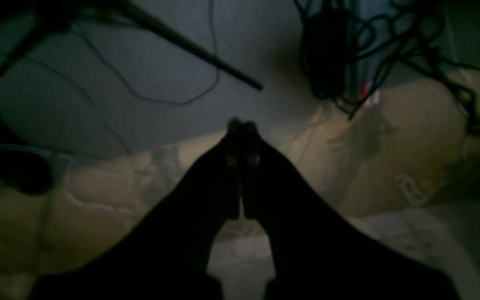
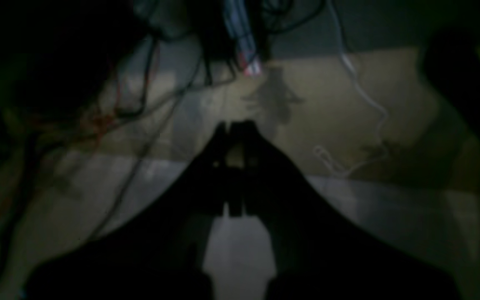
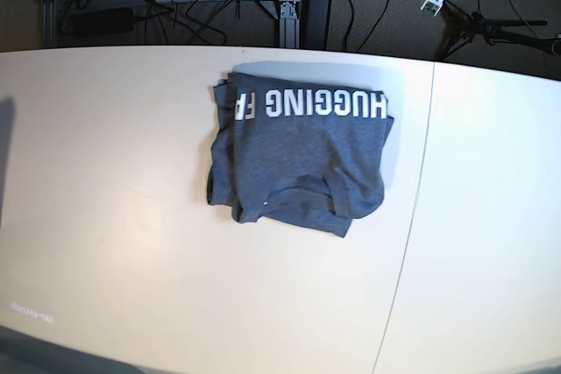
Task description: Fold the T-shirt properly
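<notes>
The jaws of the left gripper (image 1: 242, 125) are seen pressed together on nothing, and the jaws of the right gripper (image 2: 236, 125) likewise meet with no cloth between them; both wrist views are dark and blurred and show only floor, cables and a pale surface beyond the fingertips. Neither arm is seen over the table (image 3: 105, 216) in the base view. The T-shirt (image 3: 298, 159) lies in a folded bundle near the far edge of the table, a little left of the seam (image 3: 412, 208) that runs across the tabletop, with a line of white capital lettering (image 3: 311, 104) showing along its far side. The bundle is roughly rectangular, yet its near edge is uneven and a collar or sleeve edge appears to curl there, so the fold is judged done or nearly done, with the arms drawn back from it. If any move is left, it is judged to be a tidying one: the near edge would have to be pinched and squared, which would call for the jaws to be opened first and brought down onto the cloth. No containers are seen on the table, so nothing is held in any.
</notes>
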`<state>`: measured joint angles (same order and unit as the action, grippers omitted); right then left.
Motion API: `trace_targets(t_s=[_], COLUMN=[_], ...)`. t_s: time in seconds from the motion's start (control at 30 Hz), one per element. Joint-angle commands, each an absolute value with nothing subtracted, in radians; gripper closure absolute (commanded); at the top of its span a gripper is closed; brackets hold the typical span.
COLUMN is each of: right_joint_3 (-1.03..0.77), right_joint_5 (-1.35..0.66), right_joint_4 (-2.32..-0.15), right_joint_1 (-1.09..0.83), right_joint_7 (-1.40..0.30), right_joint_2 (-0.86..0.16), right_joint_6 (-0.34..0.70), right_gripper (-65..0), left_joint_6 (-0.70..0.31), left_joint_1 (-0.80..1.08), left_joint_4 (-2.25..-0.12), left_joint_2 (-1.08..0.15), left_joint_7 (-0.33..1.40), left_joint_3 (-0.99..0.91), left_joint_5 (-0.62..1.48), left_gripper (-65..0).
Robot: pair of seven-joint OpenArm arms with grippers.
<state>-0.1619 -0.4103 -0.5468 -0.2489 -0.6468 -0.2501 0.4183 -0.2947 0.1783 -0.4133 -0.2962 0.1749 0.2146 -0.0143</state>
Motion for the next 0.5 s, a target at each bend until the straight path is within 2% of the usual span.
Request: trace_targets(t_s=[0.0,0.23,0.47], right_joint_3=[-0.166,-0.167,-0.167], right_joint_5=[-0.405,-0.382,-0.355], right_joint_4=[-0.524,-0.508,-0.521], right_joint_1=[-0.223,-0.155,-0.158], right_joint_7=[-0.651,-0.696,-0.694], right_joint_2=[-0.252,-0.187,-0.150], right_joint_6=[0.422,0.422,0.423], right_gripper=[0.0,0.0,0.0], left_joint_6=[-0.288,-0.288,-0.288], left_joint_1=[0.164,0.128,0.134], left_joint_4=[-0.399,-0.432,-0.447], left_joint_2=[-0.295,-0.254,-0.255], left_joint_7=[0.177,0.186,0.203], left_joint_3=[0.241,0.379,0.395], left_joint_5=[-0.014,0.038,0.064], left_gripper=[0.0,0.0,0.0])
